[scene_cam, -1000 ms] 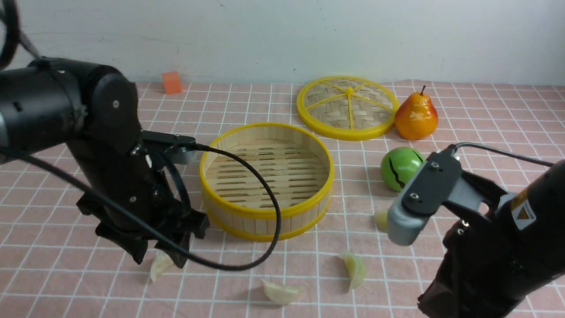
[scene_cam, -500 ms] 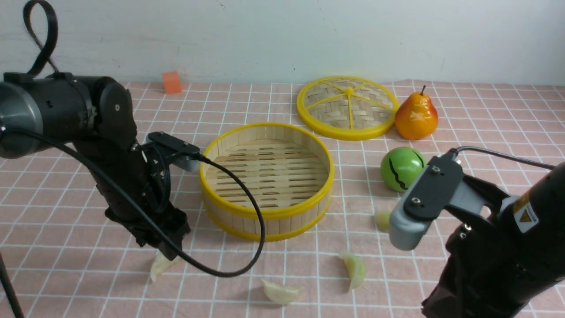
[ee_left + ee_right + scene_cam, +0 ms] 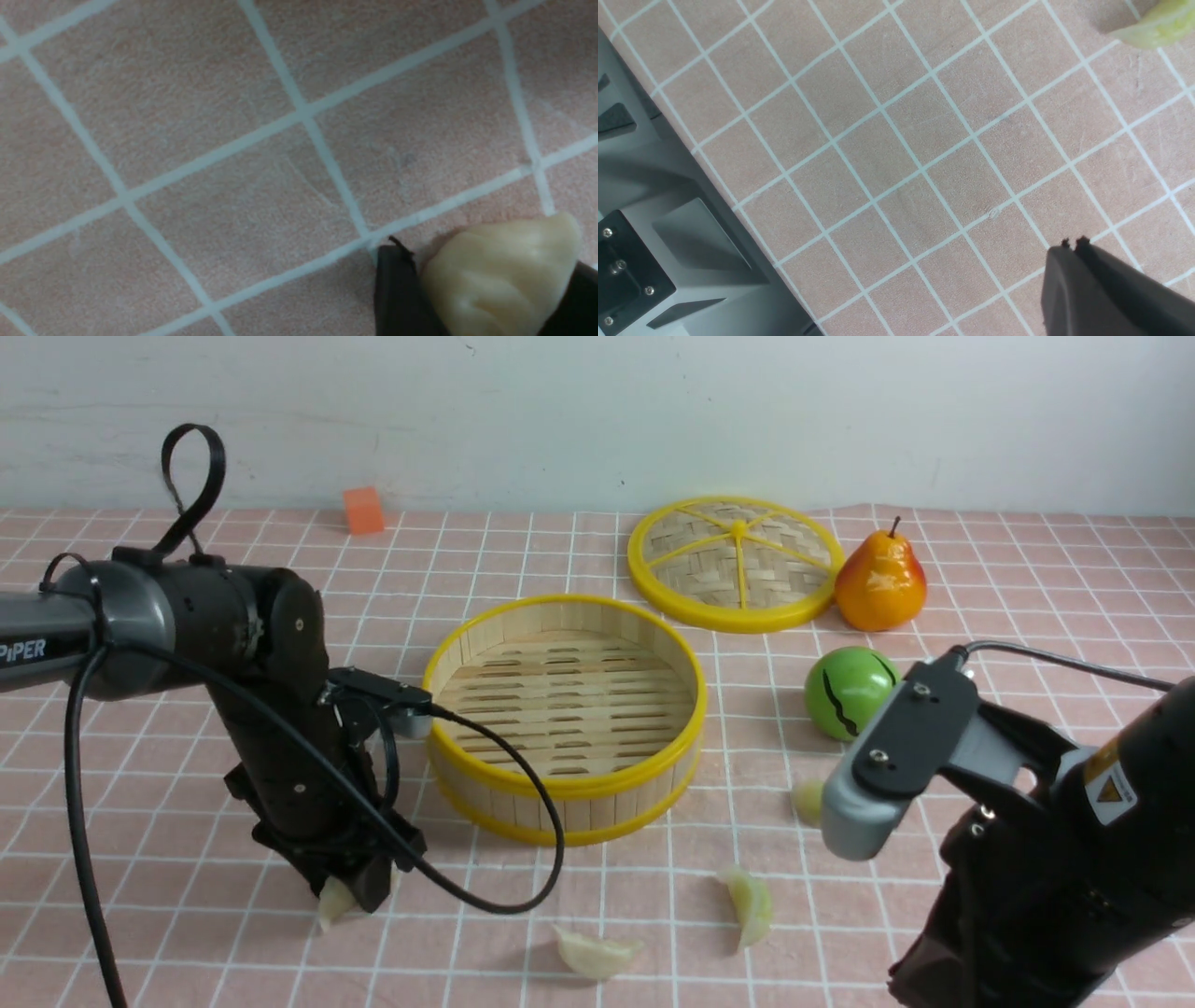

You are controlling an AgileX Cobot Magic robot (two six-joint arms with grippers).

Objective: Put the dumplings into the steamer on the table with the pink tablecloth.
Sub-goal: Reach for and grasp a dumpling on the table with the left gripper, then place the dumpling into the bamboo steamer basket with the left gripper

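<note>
The left pincer point(image 3: 350, 894) points down onto the pink-clothed counter point(image 3: 205, 933), with a pale dumpling point(image 3: 330, 903) showing at its tips and touching them. The steamer point(image 3: 563, 709) stands just right of the pincer and beyond it. Further right lie a second dumpling point(image 3: 597, 952), a third dumpling point(image 3: 752, 901), and, well apart, a fourth dumpling point(image 3: 807, 800) partly hidden by the right arm point(image 3: 1074, 821).

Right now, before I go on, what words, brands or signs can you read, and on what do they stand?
"PIPER": white letters on the left arm, first letter clipped by the frame edge.
Warning sticker on the right arm: orange with a triangle sign; any wording too small to read.
Nothing else readable in any view.
</note>
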